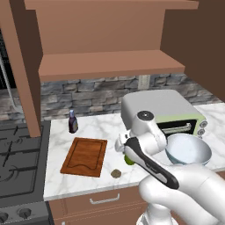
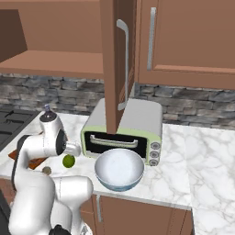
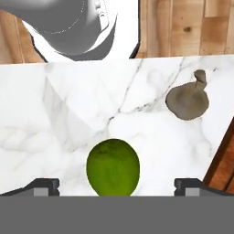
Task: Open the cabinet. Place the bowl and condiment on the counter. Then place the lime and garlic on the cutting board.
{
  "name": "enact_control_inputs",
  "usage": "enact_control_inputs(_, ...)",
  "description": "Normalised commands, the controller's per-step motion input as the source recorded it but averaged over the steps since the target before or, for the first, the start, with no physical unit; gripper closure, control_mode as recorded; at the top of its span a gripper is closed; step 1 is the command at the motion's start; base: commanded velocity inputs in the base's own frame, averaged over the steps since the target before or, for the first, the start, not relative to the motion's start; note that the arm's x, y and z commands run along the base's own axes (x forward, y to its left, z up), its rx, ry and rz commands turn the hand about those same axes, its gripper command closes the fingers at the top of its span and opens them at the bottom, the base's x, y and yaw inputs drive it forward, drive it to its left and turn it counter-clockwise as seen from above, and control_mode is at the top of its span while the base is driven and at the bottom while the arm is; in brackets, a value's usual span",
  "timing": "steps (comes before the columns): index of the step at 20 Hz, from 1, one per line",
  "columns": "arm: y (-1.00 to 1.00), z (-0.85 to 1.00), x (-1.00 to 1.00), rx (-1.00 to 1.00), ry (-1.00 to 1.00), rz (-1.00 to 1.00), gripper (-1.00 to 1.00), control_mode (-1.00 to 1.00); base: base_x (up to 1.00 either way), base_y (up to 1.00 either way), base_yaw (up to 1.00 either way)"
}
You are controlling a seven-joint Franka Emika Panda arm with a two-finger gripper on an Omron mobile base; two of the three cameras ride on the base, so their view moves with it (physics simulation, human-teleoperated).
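My gripper [image 3: 116, 186] is open and points down at the counter [image 3: 68, 114], its fingertips [image 3: 43, 186] still above the lime [image 3: 113, 167]. The lime [image 2: 69, 160] rests on the marble, half hidden behind my wrist in the left base view. The garlic [image 3: 187, 100] lies a little apart from it, near the front edge [image 1: 116, 173]. The cutting board [image 1: 84, 156] lies bare to the left. The condiment [image 1: 73, 122] stands behind the board. The bowl [image 1: 188, 149] sits before the toaster oven. The cabinet [image 1: 110, 66] is open, its shelf bare.
A pale green toaster oven [image 1: 162, 110] stands at the back right of the counter. A black stove top [image 1: 17, 158] adjoins the counter's left end. The open cabinet door [image 2: 112, 69] hangs out above the oven. A low drawer [image 1: 105, 200] runs beneath the front edge.
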Motion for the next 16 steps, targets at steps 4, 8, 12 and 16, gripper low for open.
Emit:
enact_control_inputs(4,0.0,-0.49,0.14,0.0,0.0,0.0,-1.0,-1.0,0.0,0.0,0.0)
enact_control_inputs(8,0.0,-0.48,0.0,0.0,0.0,0.0,-1.0,-1.0,0.0,0.0,0.0)
enact_control_inputs(12,0.0,-0.32,0.0,0.0,0.0,0.0,-1.0,-1.0,0.0,0.0,0.0)
enact_control_inputs(16,-0.07,-0.4,0.0,0.0,0.0,0.0,-1.0,-1.0,0.0,0.0,0.0)
